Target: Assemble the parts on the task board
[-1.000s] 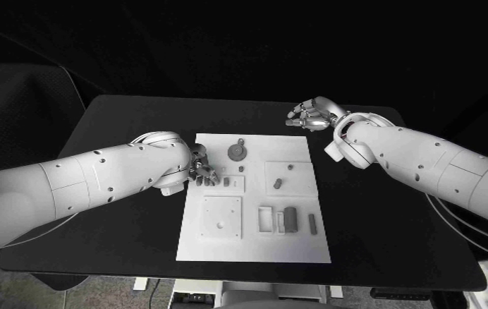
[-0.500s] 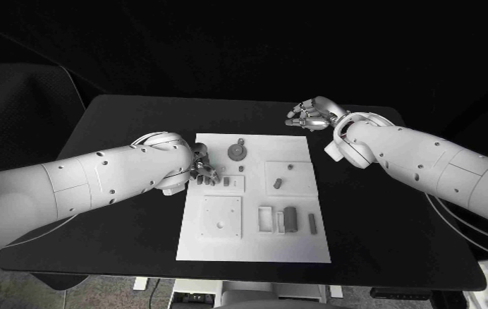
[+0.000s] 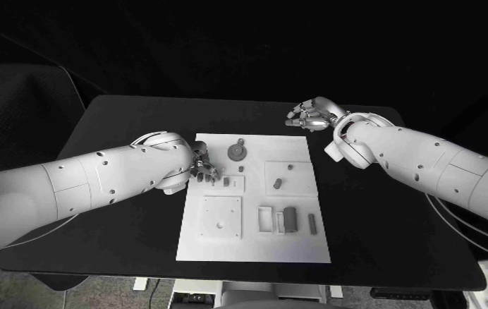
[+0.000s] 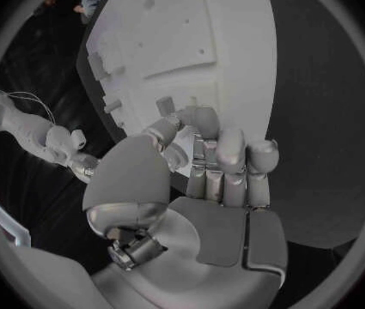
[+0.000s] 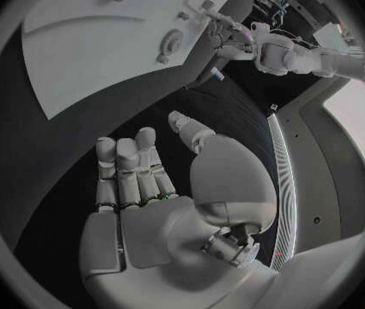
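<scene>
Parts [image 3: 290, 219] lie on task board [image 3: 254, 245], left hand [image 3: 204, 171] at edge.

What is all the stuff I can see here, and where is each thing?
Table: one, black, under everything.
Board: one, white, flat in the middle of the table.
Round part: one, grey, near the board's far edge.
Small parts: several, grey, spread across the board's middle and right side; exact count unclear.
Arms: two, white, one entering from each side.
Left hand: one, silver, over the board's left edge with its fingers curled; whether it holds a part I cannot tell.
Right hand: one, silver, above the table beyond the board's far right corner, fingers loosely bent and holding nothing.
</scene>
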`<state>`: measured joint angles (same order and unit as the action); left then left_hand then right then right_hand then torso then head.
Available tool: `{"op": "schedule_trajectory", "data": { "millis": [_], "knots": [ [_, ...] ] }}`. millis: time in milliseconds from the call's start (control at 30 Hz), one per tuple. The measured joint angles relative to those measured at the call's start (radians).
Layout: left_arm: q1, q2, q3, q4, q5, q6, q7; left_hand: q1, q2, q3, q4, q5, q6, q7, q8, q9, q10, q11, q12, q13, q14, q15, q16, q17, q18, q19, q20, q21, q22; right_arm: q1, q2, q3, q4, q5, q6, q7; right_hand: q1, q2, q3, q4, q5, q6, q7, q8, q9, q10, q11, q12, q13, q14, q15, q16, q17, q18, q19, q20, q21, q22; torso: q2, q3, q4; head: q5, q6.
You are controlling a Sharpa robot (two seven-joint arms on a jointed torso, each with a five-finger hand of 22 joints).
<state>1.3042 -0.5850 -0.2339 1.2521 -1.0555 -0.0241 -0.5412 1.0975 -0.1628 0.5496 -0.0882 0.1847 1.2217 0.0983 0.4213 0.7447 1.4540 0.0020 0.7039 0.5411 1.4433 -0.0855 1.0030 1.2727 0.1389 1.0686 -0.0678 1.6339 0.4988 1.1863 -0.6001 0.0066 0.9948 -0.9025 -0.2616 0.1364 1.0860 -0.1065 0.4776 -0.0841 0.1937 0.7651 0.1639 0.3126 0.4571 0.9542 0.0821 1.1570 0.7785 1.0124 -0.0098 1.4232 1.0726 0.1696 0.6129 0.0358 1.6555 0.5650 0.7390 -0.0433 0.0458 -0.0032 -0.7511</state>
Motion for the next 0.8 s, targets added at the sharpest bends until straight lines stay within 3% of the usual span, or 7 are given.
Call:
{"op": "schedule_trajectory", "data": {
  "millis": [633,800],
  "knots": [
    [0.001,0.006,0.001,-0.016,0.001,-0.003,0.007,-0.001,0.001,-0.008,-0.008,-0.004,-0.011,0.0,-0.004,0.014,-0.005,-0.002,0.005,0.004,0.0,0.001,0.007,-0.007,0.0,0.0,0.0,0.0,0.0,-0.001,0.0,0.0,0.0,0.0,0.002,0.0,0.0,0.0,0.0,0.0,0.0,-0.002,0.002,0.0,0.0,0.0,0.0,0.0,0.0,0.0,0.0,0.0,-0.001,0.0,-0.004,-0.004,0.0,0.0,0.0,0.0,0.0003,-0.001,-0.001],
    [0.001,0.007,0.001,-0.021,0.002,-0.012,0.01,-0.008,0.024,-0.03,-0.012,-0.006,-0.025,-0.007,-0.029,0.014,-0.011,-0.003,0.012,0.006,-0.001,0.0,0.007,-0.011,0.001,0.0,0.0,0.0,0.0,-0.001,0.0,0.0,0.0,0.0,0.003,0.0,0.0,0.0,0.0,0.0,0.0,-0.002,0.002,0.0,0.0,0.0,0.0,0.0,0.0,0.0,0.0,0.0,-0.001,0.0,-0.004,-0.004,0.0,0.0,0.0,0.0,0.0002,0.0,0.0]
  ]
}}
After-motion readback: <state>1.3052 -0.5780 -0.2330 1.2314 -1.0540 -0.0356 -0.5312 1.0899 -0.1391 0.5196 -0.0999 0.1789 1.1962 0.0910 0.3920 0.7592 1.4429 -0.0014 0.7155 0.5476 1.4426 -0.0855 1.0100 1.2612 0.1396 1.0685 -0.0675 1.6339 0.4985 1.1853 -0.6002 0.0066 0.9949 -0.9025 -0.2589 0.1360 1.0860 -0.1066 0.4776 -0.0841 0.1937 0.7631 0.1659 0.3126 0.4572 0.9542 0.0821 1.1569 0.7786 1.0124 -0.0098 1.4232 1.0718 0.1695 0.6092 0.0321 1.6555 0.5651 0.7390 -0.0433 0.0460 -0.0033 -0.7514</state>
